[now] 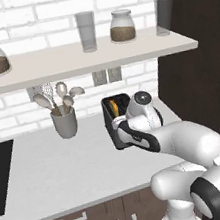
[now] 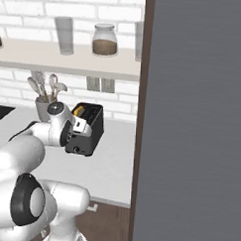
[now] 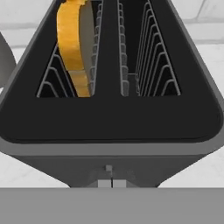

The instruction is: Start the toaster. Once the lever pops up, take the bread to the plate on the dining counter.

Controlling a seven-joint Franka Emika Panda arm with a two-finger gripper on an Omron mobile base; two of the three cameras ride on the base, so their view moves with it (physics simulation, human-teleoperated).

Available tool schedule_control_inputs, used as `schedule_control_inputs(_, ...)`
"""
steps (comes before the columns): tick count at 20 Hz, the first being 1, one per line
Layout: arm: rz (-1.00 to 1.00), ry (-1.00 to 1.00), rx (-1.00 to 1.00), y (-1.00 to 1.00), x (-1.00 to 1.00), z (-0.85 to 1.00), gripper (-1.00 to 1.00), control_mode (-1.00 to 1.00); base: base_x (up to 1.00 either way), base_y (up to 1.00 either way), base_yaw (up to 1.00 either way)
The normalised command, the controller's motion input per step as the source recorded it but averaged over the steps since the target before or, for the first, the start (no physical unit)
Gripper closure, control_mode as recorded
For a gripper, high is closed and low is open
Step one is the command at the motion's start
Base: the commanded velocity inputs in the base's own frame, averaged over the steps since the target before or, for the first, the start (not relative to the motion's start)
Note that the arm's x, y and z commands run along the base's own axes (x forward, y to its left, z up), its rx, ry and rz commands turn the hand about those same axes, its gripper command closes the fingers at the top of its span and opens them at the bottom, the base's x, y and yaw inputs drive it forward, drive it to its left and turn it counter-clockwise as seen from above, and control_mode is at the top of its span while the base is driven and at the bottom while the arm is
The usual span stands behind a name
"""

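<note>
Starting the toaster is the step in hand: the clenched, empty gripper sits at its front. Bread waits in one slot; next, press the lever down.

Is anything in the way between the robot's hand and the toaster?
No, nothing visible. The gripper is shut and sits right at the toaster's front end, above the small controls. The bread stands in one slot, and the utensil cup is off to the side on the grey counter.

hand view close above toaster
</note>
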Motion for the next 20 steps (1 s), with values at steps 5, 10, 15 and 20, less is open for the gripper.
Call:
schedule_control_inputs(5,0.0,-0.07,0.0,0.0,0.03,-0.4,1.0,-1.0,0.0,0.0,0.0)
schedule_control_inputs(10,0.0,-0.13,0.0,0.0,-0.01,-0.58,1.0,-1.0,0.0,0.0,0.0)
schedule_control_inputs(15,-0.01,-0.01,0.0,0.0,0.03,-0.56,1.0,-1.0,0.0,0.0,0.0)
schedule_control_inputs(20,-0.05,0.0,0.0,0.0,-0.03,-0.85,1.0,-1.0,0.0,0.0,0.0)
